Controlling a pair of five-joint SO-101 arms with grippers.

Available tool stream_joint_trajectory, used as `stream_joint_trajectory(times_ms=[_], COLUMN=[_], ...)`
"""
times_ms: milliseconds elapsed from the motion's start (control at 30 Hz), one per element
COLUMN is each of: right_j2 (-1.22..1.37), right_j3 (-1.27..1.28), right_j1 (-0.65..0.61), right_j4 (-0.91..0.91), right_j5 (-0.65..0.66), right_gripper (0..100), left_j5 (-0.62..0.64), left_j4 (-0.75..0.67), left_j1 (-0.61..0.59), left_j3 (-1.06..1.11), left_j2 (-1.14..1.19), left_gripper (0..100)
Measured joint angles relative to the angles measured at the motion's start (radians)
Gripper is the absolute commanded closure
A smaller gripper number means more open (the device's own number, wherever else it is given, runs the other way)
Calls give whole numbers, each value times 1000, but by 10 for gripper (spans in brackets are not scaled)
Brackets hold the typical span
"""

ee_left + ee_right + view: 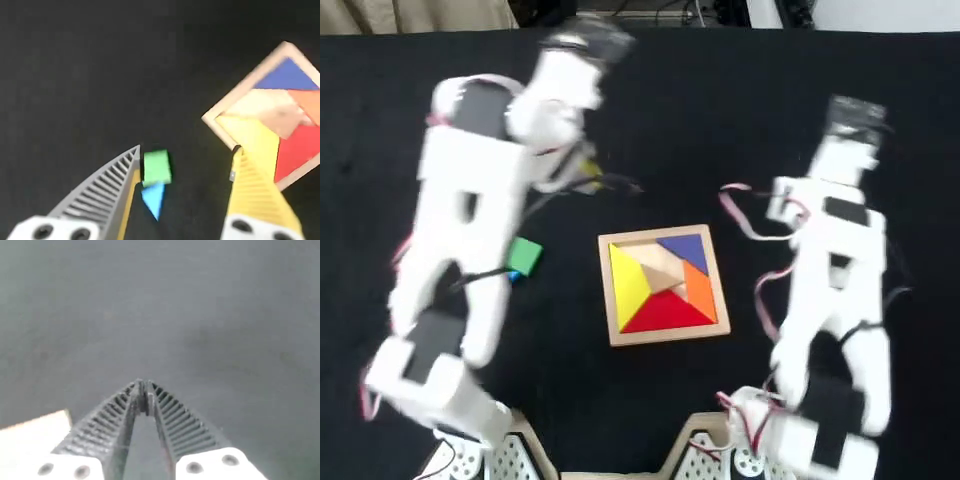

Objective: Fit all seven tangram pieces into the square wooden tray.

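Note:
The square wooden tray (666,336) lies at mid-table and holds a yellow triangle (627,285), a red triangle (667,313), a blue piece (686,247) and an orange piece (699,285) around a pale wood-coloured patch. A green square (524,256) and a small blue triangle (512,275) lie touching on the black cloth left of the tray. In the left wrist view, my left gripper (186,150) hangs open above the cloth. There the green square (156,167) and blue triangle (152,197) sit by its grey finger (115,182), with the tray (245,80) off to one side. My right gripper (145,386) is shut on nothing.
The left arm (460,250) stands over the table's left side, and its yellow finger (588,170) shows behind the tray. The right arm (830,270) stands right of the tray. Loose cables (750,220) hang beside it. Both arm bases (720,450) sit at the near edge.

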Motion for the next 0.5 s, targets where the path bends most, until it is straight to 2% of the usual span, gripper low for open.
stream_joint_trajectory(times_ms=[100,233,367,500], right_j2=[-152,-318,-407,-419], right_j3=[3,3,3,60], right_j1=[-144,-387,-651,-773], right_j4=[169,408,563,586], right_j5=[97,173,203,204], right_gripper=[988,988,988,988], left_j5=[115,206,284,442], left_j4=[-58,-264,-535,-744], left_j1=[-140,-307,-373,-443], left_j3=[192,568,997,1326], left_j2=[-147,-304,-462,-612], left_gripper=[713,713,713,713])
